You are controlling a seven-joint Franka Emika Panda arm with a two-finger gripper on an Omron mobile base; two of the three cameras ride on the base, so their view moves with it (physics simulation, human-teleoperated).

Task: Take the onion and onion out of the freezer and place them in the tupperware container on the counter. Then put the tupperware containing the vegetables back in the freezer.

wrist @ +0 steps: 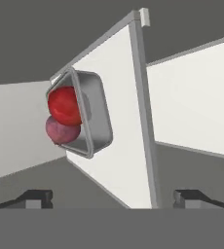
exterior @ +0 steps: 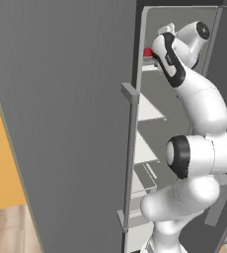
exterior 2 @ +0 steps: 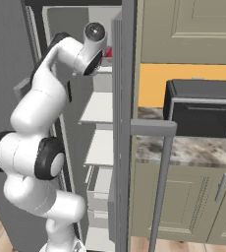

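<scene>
Pincer [wrist: 112, 197] open, tips wide apart, nothing btwn them. Tupperware container [wrist: 91, 115] sits ahead of pincer on white freezer shelf [wrist: 119, 146], both onions inside: brighter one [wrist: 64, 105] touching duller one [wrist: 60, 130].
</scene>
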